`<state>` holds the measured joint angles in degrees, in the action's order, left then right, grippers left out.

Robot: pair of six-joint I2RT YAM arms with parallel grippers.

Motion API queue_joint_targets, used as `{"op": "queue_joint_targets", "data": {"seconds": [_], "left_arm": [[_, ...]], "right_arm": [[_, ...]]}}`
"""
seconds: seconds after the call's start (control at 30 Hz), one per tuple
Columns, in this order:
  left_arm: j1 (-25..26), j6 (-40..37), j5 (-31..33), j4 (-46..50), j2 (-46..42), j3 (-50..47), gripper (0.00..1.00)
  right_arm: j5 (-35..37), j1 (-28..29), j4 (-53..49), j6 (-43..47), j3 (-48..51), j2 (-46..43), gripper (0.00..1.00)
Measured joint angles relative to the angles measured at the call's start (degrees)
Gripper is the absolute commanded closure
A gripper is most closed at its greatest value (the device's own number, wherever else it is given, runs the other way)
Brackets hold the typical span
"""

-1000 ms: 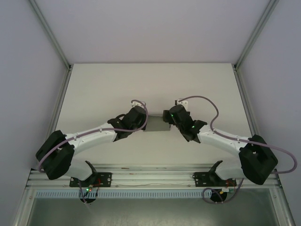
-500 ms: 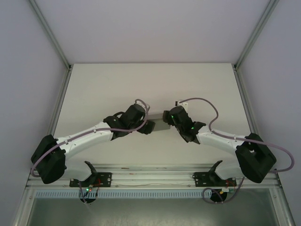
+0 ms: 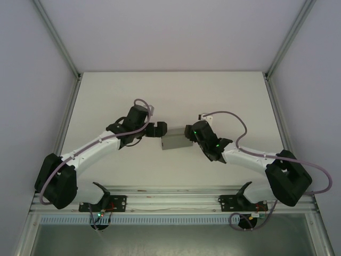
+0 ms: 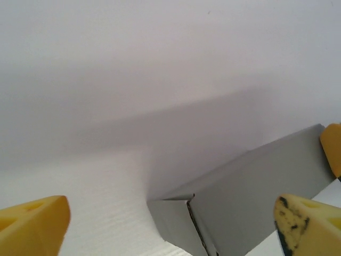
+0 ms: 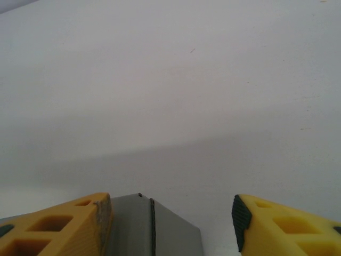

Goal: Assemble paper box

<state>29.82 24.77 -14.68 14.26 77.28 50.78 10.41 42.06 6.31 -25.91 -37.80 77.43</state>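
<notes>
The paper box (image 3: 176, 142) is a small closed grey cardboard box lying on the white table (image 3: 170, 96) between the two arms. My left gripper (image 3: 159, 129) stands open just off the box's left end, touching nothing. In the left wrist view its yellow fingers (image 4: 33, 223) sit wide apart, and the paper box (image 4: 250, 197) runs off to the right. My right gripper (image 3: 189, 131) is at the box's right end. In the right wrist view the paper box (image 5: 136, 229) lies against the left finger (image 5: 80, 226), with a gap to the other finger. The right gripper (image 5: 170, 213) is open.
Aluminium frame posts (image 3: 58, 50) and white walls enclose the table on three sides. A metal rail (image 3: 170, 200) with both arm bases runs along the near edge. Bare table surface lies behind the box.
My left gripper has opened, let go of the box's left end and drawn back to the left and away. My right gripper's fingers are still open at the box's right end.
</notes>
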Motion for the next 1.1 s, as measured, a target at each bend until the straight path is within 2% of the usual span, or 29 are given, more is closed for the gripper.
{"op": "queue_joint_targets", "data": {"seconds": [0.2, 0.23, 0.3, 0.43, 0.63, 0.7, 0.77, 0.83, 0.9, 0.97, 1.03, 1.1], "left_arm": [[-0.42, 3.8, -7.65, -6.97, 2.25, -6.34, 0.49], [-0.61, 4.31, -8.81, -8.94, 2.21, -7.02, 0.54], [-0.74, 5.22, -10.86, -13.18, 2.19, -9.2, 0.57], [-1.2, 7.63, -13.75, -21.7, 1.7, -13.49, 0.81], [-1.86, 9.88, -15.37, -29.22, 2.4, -16.79, 0.92], [-1.86, 9.9, -15.89, -31.04, 2.82, -17.4, 0.92], [-1.88, 9.88, -16.06, -31.93, 3.13, -17.51, 0.75], [-1.88, 9.66, -16.11, -31.85, 3.17, -17.16, 0.73], [-1.86, 9.16, -15.98, -30.56, 3.21, -16.15, 0.65], [-1.81, 8.02, -15.74, -27.69, 3.37, -14.6, 0.49], [-1.81, 6.6, -14.91, -23.52, 3.69, -12.41, 0.43], [-1.79, 5.31, -13.88, -19.58, 3.87, -10.01, 0.3]], "right_arm": [[-1.31, 0.0, 2.91, -1.09, 1.31, 0.48, 0.49], [-1.46, 0.0, 3.63, -1.36, 1.68, 0.48, 0.51], [-1.9, 0.0, 5.42, -1.92, 2.56, 0.5, 0.57], [-3.37, 0.0, 11.1, -3.23, 5.14, 0.46, 0.75], [-3.82, -0.11, 17.79, -5.14, 9.22, -0.13, 0.87], [-3.85, -0.13, 18.93, -5.38, 10.12, -0.28, 0.88], [-3.85, -0.26, 19.5, -5.44, 10.32, -0.28, 0.87], [-3.85, -0.39, 19.39, -5.35, 9.92, -0.28, 0.82], [-3.82, -0.57, 18.1, -5.07, 8.76, -0.44, 0.79], [-3.93, -0.61, 14.95, -4.2, 6.97, -0.48, 0.72], [-4.04, -0.61, 9.94, -2.86, 4.26, -0.52, 0.63], [-4.55, -0.57, 4.61, -1.44, 1.55, -0.5, 0.55]]}}
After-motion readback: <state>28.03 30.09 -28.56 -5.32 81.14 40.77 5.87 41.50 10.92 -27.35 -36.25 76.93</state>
